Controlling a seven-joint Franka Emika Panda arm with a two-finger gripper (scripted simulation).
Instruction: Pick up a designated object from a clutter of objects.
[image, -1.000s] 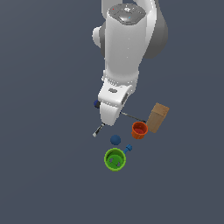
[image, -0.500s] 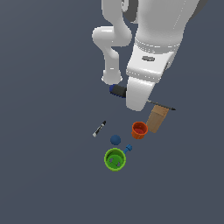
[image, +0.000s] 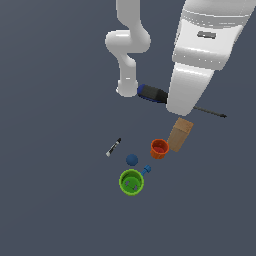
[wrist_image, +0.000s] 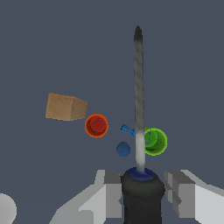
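Note:
My gripper (wrist_image: 142, 194) is shut on the screwdriver (wrist_image: 139, 100), its fingers (wrist_image: 112, 192) pressed against both sides of the dark blue-and-black handle. The thin shaft points away from the wrist camera. In the exterior view the screwdriver (image: 152, 94) hangs level, high above the floor, and the hand (image: 186, 95) hides its middle. Below lies the clutter: green cup (image: 131, 182), orange-red cup (image: 159, 148), tan box (image: 180, 134), blue ball (image: 131, 160), small blue piece (image: 146, 169) and black-and-white marker (image: 113, 147).
The wrist view looks down on the tan box (wrist_image: 65, 107), orange-red cup (wrist_image: 96, 125), blue ball (wrist_image: 123, 149), small blue piece (wrist_image: 127, 129) and green cup (wrist_image: 156, 141), far beneath the shaft. The arm's white base (image: 127, 90) stands behind the clutter.
The arm has risen and swung toward the exterior view's right, lifting the screwdriver off the floor. The cups, box, ball, blue piece and marker have stayed put.

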